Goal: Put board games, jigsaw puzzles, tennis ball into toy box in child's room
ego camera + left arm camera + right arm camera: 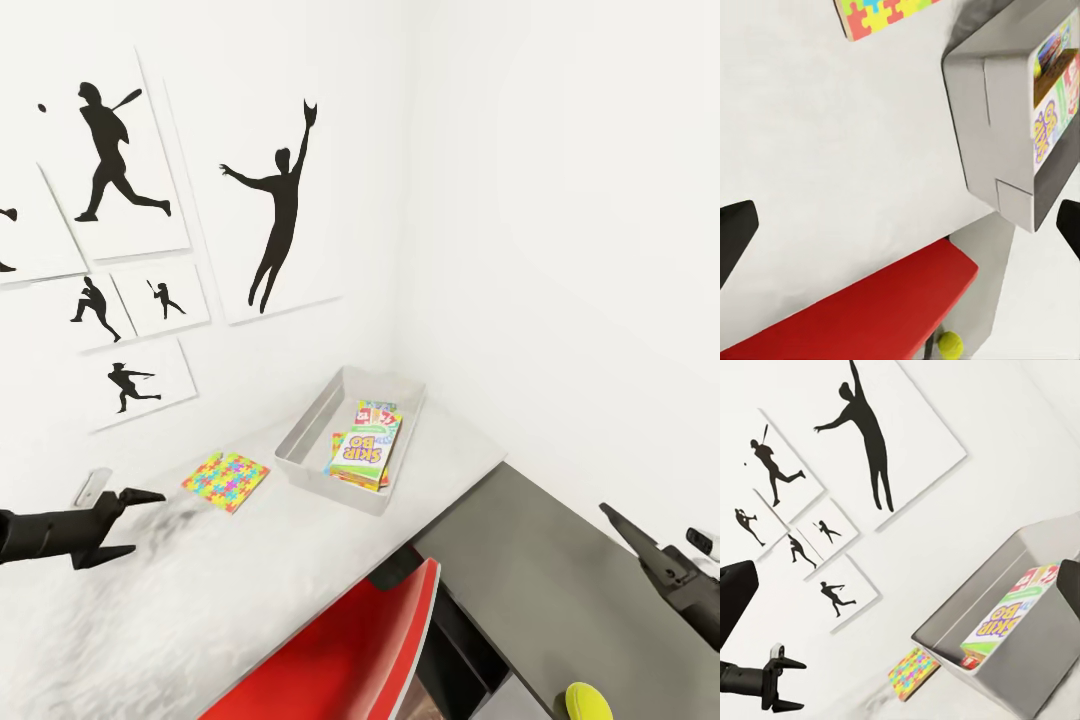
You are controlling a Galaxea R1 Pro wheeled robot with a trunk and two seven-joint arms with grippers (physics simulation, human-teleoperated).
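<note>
The toy box (312,432) is sitting on the pale tabletop (300,540) in the room corner, already carrying a stack of board games (366,447), the top one a red-yellow-green lettered box. One jigsaw puzzle (226,480) is lying flat on the tabletop just beside the box, toward the wall with the black silhouette pictures (275,210). The tennis ball (588,702) is resting on the lower dark grey end unit (560,580), well apart from the box.

The left hand (140,522) is hovering near the puzzle, fingers apart and empty. The right hand (625,530) is hanging over the end unit, open and empty.

Judgement: the step in hand appears to be picking up the puzzle with the left hand. The piece is thin and flat, so a top pinch looks poor; sliding it to the tabletop edge or catching one rim at a low angle should work better. A red chair back (350,650) is standing close below the arm, so clearance needs watching.
</note>
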